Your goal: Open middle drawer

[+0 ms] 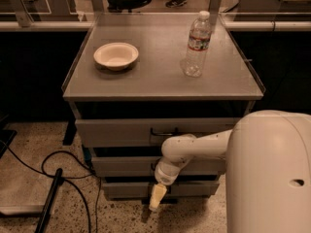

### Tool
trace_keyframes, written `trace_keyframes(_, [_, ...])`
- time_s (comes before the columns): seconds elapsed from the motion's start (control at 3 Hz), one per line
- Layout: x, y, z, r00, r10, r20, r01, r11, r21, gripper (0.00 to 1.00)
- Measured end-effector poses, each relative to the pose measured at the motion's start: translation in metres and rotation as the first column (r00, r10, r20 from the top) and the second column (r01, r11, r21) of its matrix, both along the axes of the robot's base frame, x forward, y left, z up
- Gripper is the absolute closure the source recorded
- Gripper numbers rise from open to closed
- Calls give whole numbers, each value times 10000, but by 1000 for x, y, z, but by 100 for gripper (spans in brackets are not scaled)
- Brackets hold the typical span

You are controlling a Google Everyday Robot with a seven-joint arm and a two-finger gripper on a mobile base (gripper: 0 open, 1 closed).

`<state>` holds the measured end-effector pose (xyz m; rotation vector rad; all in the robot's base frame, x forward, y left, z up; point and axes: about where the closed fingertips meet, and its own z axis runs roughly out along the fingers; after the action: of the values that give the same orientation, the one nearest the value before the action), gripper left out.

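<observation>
The grey cabinet has three drawer fronts. The middle drawer (121,167) is the low, wide front under the taller top drawer (116,132), and it looks closed. Its dark handle is mostly hidden behind my wrist. My gripper (155,198) hangs pointing down in front of the smallest bottom drawer (124,189), just below the middle drawer front. Its fingers are open and hold nothing. My white arm reaches in from the right.
A cream bowl (115,56) and a clear water bottle (197,44) stand on the cabinet top (160,76). Black cables (63,171) lie on the speckled floor at the left. My white body (272,178) fills the lower right.
</observation>
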<state>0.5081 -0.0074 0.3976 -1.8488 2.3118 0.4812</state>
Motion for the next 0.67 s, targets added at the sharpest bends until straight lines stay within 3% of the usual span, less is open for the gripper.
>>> trace_keyframes(0.67, [-28, 4, 4, 9974, 260, -670, -243, 9994, 255, 0])
